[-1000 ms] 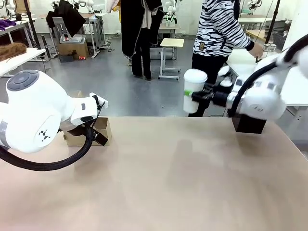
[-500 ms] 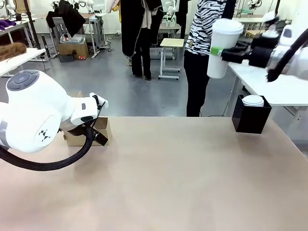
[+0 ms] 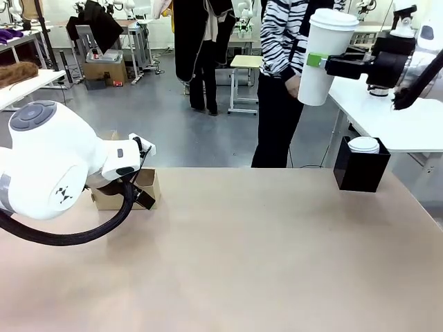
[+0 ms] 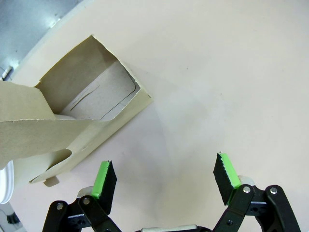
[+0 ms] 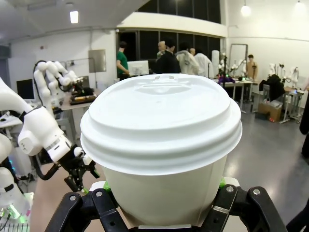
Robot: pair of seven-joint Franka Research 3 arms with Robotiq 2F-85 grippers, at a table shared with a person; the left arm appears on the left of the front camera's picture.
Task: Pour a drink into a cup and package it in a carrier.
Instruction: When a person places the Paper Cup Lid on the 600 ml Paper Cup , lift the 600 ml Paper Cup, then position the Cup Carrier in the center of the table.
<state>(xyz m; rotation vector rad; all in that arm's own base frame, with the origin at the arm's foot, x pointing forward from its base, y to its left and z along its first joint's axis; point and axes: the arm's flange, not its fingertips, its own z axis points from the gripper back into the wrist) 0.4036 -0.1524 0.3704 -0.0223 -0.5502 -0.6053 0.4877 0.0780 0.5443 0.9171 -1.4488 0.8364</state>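
Observation:
My right gripper (image 3: 325, 63) is shut on the white paper cup (image 3: 320, 59), which wears a white lid and hangs high above the table's far right, roughly upright. The right wrist view has the cup (image 5: 161, 145) close up between the right gripper's (image 5: 161, 198) fingers. The brown cardboard carrier (image 3: 142, 188) sits at the table's far left, partly behind my left arm. In the left wrist view my left gripper (image 4: 166, 178) stands open just above the table, beside the carrier (image 4: 72, 121), with nothing between its green pads (image 4: 105, 180). The drink is in my right gripper.
A black square box (image 3: 360, 174) with a white lid (image 3: 364, 144) on it stands at the far right edge. A person in a striped top (image 3: 280, 38) stands beyond the table, one hand (image 3: 294, 84) close to the cup. Bare tabletop (image 3: 242, 249) spans the middle.
My right arm has lifted the cup from just above the table's far edge up and to the right. The person has stepped to the left. My left arm has stayed still.

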